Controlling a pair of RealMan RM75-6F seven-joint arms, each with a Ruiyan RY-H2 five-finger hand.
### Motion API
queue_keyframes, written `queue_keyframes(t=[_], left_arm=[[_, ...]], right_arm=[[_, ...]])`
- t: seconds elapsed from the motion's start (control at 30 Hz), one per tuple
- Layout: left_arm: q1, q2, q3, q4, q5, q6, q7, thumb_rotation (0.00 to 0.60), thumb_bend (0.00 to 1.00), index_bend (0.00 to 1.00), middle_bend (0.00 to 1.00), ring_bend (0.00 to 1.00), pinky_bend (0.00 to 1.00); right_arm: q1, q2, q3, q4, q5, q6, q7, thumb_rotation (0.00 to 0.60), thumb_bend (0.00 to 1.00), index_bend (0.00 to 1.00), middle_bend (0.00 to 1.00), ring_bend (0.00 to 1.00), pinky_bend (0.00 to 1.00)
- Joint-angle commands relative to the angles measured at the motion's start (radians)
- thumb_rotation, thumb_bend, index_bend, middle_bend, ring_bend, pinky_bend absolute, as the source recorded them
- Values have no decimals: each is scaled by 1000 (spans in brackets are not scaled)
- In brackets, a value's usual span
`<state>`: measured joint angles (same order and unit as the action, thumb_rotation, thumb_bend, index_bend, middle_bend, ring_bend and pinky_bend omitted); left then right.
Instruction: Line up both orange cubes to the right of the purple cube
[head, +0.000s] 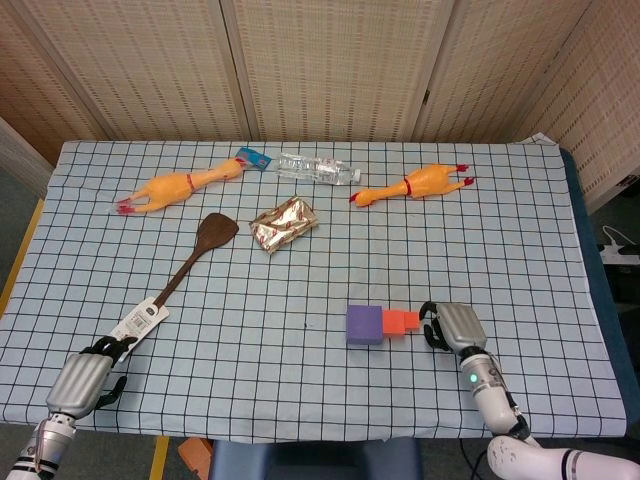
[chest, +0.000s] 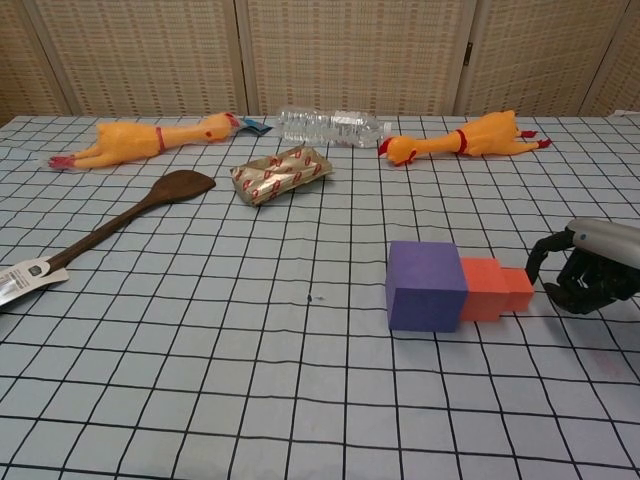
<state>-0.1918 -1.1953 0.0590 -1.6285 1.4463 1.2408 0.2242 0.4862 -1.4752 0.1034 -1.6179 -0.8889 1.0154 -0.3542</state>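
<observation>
The purple cube (head: 365, 324) (chest: 426, 285) sits on the checked cloth at the front right. Two orange cubes stand in a row against its right side: a larger one (head: 397, 322) (chest: 482, 289) touching it and a smaller one (head: 413, 320) (chest: 518, 288) beyond. My right hand (head: 448, 325) (chest: 590, 277) is just right of the smaller cube, fingers curled in, holding nothing; its fingertips (chest: 541, 262) are at or nearly at that cube. My left hand (head: 83, 379) rests curled at the front left corner, far from the cubes.
A dark wooden spatula (head: 190, 264) with a label lies at the left, its handle end near my left hand. Two rubber chickens (head: 180, 186) (head: 415, 183), a plastic bottle (head: 317, 168) and a foil packet (head: 284, 222) lie across the far half.
</observation>
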Motion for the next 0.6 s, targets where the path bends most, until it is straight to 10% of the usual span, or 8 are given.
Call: queue_keyframes(t=[0.03,0.3,0.6], left_arm=[[0,1,1,-1,1,0,0,600,455,189,287,168,380],[2,4,1,-6,5,7,-3,600,454,188,288,169,380],[8,9,2,-13,17,24,-2,600,454,188,289,169,380]], right_arm=[[0,22,-8,-16,-1,-2,-10,600,487,401,857,964,1000],[-65,85,-29,-69,-117,236,-95,600,248,301,839,868,999],[-138,135,-24,-45,-210,331,-1,600,113,151,379,372,777]])
